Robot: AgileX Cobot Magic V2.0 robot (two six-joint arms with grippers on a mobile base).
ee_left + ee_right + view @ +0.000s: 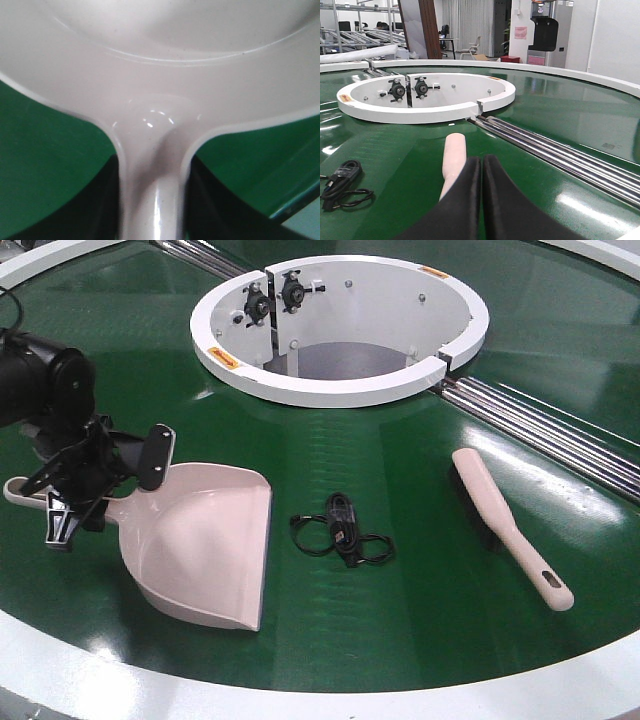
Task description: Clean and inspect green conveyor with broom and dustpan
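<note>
I see the green conveyor (420, 580) as a glossy dark-green ring of belt with white inner and outer rims. Paired metal rails run out from the inner rim toward the right. The dustpan (210, 540) lies flat on the belt at the left. It is a pale pinkish-beige scoop with raised sides, its wide mouth facing right and its handle pointing left, clamped in the left gripper (72, 502). The broom (505, 525) lies flat, well apart on the right, with black bristles at the far end and the slotted handle toward the outer rim.
</note>
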